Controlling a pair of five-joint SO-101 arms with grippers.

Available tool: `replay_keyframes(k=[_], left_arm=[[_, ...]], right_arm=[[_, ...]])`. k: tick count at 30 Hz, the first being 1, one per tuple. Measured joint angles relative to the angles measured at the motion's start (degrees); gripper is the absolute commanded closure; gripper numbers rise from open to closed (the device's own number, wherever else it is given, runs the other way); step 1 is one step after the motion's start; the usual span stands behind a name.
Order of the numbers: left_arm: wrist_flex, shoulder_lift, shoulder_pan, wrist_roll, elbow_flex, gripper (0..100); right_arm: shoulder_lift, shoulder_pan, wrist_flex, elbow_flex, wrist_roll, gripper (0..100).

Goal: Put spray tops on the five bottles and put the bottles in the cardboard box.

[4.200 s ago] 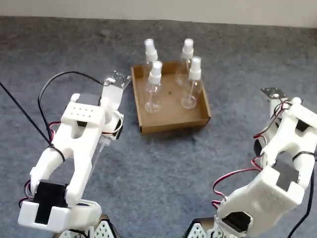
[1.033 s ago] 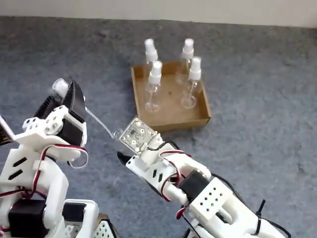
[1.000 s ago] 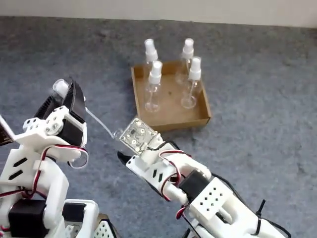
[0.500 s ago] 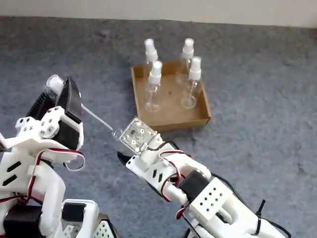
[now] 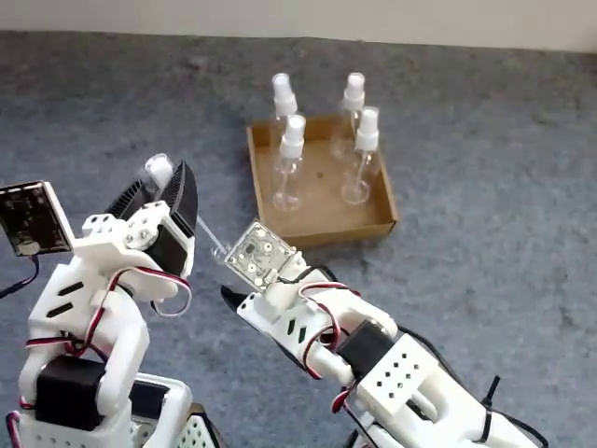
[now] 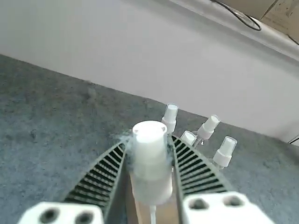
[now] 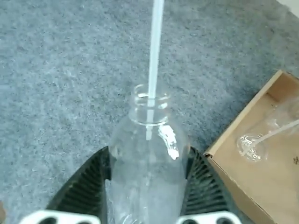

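Fifth bottle, cap-fitting step.

- Clear plastic bottle (image 7: pixel 147 158): pinched at the shoulders between the black ribbed jaws of the right gripper (image 7: pixel 148 156). Its open neck points up and away from that gripper. It hangs over the grey carpet (image 5: pixel 466 280), near the front left corner of the shallow brown cardboard box (image 5: pixel 322 233) and outside it.
- Thin clear dip tube (image 7: pixel 156 46): its lower end sits inside the bottle neck, through the mouth. From the right wrist its long axis runs close to the bottle's own axis. From above, the tube (image 5: pixel 207 233) slants up and leftward from the neck.
- White plastic spray top (image 6: pixel 149 154): at the tube's upper end, well clear of the bottle mouth. The left gripper (image 6: pixel 148 142) is clamped on it, 1 jaw on each side.
- Judgement: the move turns on that shared axis. The top lies straight out along the tube from the neck, so the left arm needs to slide it down the tube's line, or the right arm bring the bottle up, until collar meets neck. Any sideways drift would bend the tube or pull it out.
- Box: 4 clear capped bottles (image 5: pixel 291 159) stand upright at it, the front 2 plainly inside. I cannot tell where the back 2 have their bases.
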Motion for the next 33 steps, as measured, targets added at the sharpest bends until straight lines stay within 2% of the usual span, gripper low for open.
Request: replay_keyframes(k=[11, 14, 19, 33], left_arm=[[-0.5, 0.3, 1.1, -4.8, 10.5, 100], [-0.6, -0.4, 4.7, -5.6, 12.8, 100], [-1.5, -0.4, 8.7, -8.5, 15.4, 100], [-1.8, -0.5, 9.4, -8.9, 18.4, 100]], right_arm=[[0.1, 2.2, -0.1, 0.1, -0.5, 99.5], [0.1, 2.2, -2.8, 0.1, -4.2, 99.5], [0.2, 2.4, -4.5, 0.2, -5.7, 99.5], [0.3, 5.1, -4.4, 1.0, -10.4, 99.5]])
